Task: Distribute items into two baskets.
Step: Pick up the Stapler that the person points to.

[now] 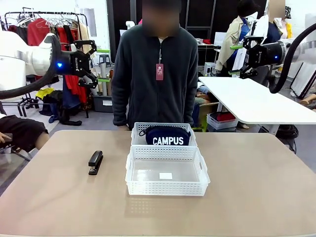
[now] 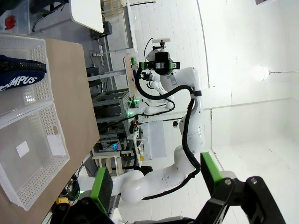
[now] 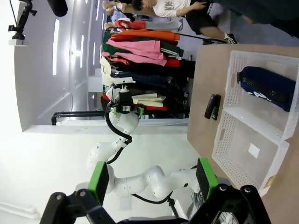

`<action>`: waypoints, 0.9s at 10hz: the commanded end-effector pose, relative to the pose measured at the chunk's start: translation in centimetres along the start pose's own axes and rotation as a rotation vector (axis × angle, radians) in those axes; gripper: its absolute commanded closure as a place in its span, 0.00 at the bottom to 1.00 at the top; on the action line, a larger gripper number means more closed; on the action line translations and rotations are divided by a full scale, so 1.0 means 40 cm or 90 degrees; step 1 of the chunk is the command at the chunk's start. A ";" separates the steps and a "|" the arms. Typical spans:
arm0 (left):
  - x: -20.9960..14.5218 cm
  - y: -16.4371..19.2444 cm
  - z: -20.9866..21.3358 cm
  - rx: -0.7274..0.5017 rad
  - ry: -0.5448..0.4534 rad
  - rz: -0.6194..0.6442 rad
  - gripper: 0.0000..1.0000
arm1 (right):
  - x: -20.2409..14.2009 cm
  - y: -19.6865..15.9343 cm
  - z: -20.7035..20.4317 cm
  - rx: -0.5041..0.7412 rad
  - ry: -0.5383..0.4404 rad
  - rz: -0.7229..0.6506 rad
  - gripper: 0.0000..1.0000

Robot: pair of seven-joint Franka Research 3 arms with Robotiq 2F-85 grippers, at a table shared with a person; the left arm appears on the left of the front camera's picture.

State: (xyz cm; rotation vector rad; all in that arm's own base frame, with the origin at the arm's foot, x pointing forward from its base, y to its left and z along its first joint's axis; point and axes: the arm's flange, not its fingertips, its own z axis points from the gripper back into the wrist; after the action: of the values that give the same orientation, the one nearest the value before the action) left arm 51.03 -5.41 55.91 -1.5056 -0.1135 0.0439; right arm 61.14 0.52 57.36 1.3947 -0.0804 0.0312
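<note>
Two white lattice baskets stand one behind the other at the table's middle. The far basket (image 1: pixel 137 129) holds the navy "CAMPUS" pouch (image 1: pixel 168 136); the near basket (image 1: pixel 166 185) holds only a small white label. The black stapler (image 1: pixel 95 162) lies on the table left of the near basket. My left gripper (image 1: pixel 90 62) hangs open high at the left, well above the table. High at the right, my right gripper (image 1: pixel 245 55) is open too. In the left wrist view its open gripper (image 2: pixel 154 179) faces sideways past the pouch (image 2: pixel 18 77). The right wrist view shows its open gripper (image 3: pixel 152 177), the stapler (image 3: pixel 213 107) and the pouch (image 3: pixel 268 86).
A person in a dark fleece (image 1: pixel 154 74) stands at the table's far edge behind the baskets. A clothes rack (image 1: pixel 44 29) is at the back left and a white table (image 1: pixel 256 101) at the back right. Bare tabletop (image 1: pixel 252 187) lies to the right of the baskets.
</note>
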 end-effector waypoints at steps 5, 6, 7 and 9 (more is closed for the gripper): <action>-0.004 -0.003 0.003 0.004 0.000 -0.003 0.00 | -0.001 -0.019 0.002 -0.001 -0.009 -0.007 0.00; -0.004 -0.003 0.003 0.004 0.000 -0.003 0.00 | -0.001 -0.019 0.002 -0.001 -0.009 -0.007 0.00; -0.004 -0.003 0.003 0.004 0.000 -0.003 0.00 | -0.001 -0.019 0.002 -0.001 -0.009 -0.007 0.00; -0.004 -0.003 0.003 0.004 0.000 -0.003 0.00 | -0.001 -0.019 0.002 -0.001 -0.009 -0.007 0.00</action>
State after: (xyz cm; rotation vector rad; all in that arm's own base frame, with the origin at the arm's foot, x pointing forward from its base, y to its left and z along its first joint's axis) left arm 51.03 -5.41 55.91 -1.5056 -0.1135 0.0439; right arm 61.25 0.34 56.26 1.3934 -0.0861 0.0095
